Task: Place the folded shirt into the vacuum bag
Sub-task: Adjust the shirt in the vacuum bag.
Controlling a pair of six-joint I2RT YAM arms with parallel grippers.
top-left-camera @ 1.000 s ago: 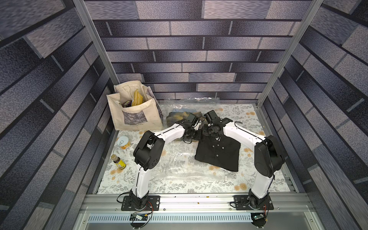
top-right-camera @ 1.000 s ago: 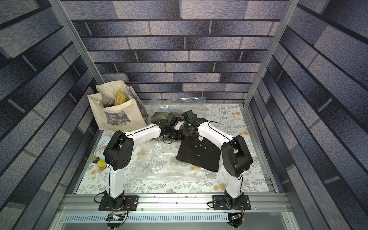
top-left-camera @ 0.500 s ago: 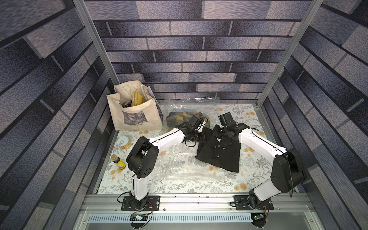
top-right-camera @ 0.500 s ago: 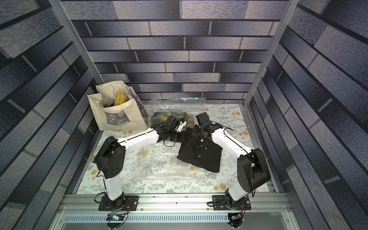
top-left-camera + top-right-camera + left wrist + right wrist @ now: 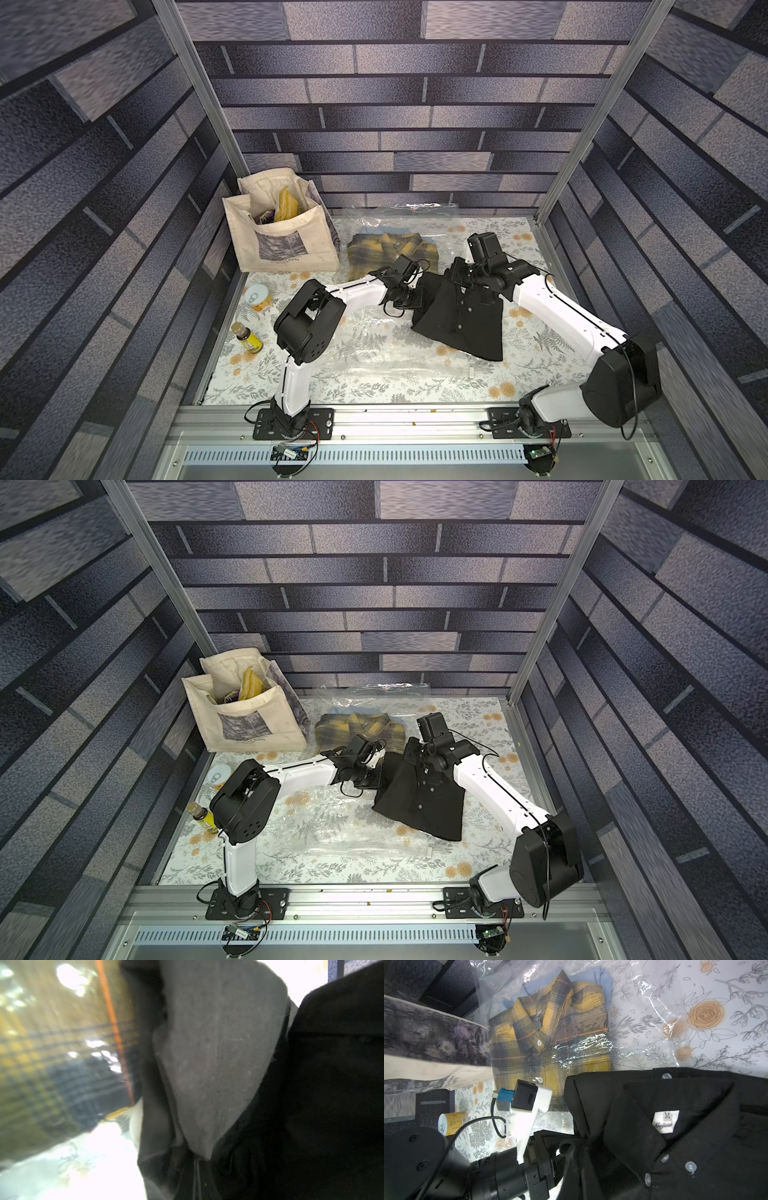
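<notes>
The folded shirt [image 5: 461, 324] is black with a buttoned collar [image 5: 675, 1126]. Its collar end is lifted and its hem rests on the vacuum bag [image 5: 370, 353], a clear crinkly sheet spread over the table. My left gripper [image 5: 417, 297] is shut on the shirt's left shoulder, and the cloth [image 5: 218, 1053] fills the left wrist view. My right gripper [image 5: 459, 276] is shut on the collar end, with the collar and size label showing in the right wrist view. A yellow plaid shirt [image 5: 550, 1028] lies under the bag's plastic [image 5: 643, 1001] at the back.
A cream tote bag [image 5: 282, 232] stands at the back left. A can [image 5: 254, 295] and a small bottle [image 5: 247, 337] sit by the left edge. Brick-patterned walls and metal posts [image 5: 582, 124] close in the flowered table [image 5: 519, 232].
The right gripper has moved slightly to the right and the left one slightly toward me with the black shirt. The right arm's elbow has swung out to the right side.
</notes>
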